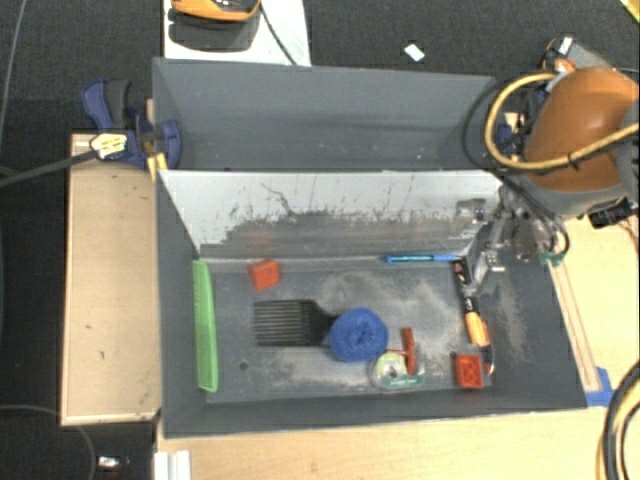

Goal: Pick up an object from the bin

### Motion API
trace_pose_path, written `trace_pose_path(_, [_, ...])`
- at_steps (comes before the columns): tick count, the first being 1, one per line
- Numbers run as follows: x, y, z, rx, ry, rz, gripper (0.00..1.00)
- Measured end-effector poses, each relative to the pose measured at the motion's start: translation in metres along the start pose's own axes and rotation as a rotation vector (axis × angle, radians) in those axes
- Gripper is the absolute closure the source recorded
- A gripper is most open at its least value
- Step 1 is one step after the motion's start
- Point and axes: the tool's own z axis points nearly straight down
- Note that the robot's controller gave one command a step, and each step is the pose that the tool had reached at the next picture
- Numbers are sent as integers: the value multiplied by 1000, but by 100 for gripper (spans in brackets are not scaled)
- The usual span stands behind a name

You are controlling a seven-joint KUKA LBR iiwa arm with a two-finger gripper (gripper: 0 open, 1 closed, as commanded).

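Gripper (487, 258) at 3 o'clock of bin (300, 208); open or closed cannot be told. Orange-black screwdriver-like tool (472, 318) at its 6 o'clock: judged light, stiff, slippery; best taken across handle.

The blue ball (357, 335) hides the black comb (285, 323) at its right end.

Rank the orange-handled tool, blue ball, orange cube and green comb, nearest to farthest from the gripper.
1. Orange-handled tool, right side, just beside the gripper.
2. Blue ball, centre.
3. Orange cube, left of centre.
4. Green comb, far left.
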Motion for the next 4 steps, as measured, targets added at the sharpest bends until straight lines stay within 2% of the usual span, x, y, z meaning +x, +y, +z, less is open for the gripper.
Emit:
trace_pose_path(1, [-1, 0, -3, 1, -5, -3, 0])
trace_pose_path(2, [20, 41, 61, 1, -8, -173, 0])
trace_pose_path(3, [44, 88, 49, 2, -15, -155, 0])
trace_pose_path(4, [78, 121, 79, 1, -4, -310, 0])
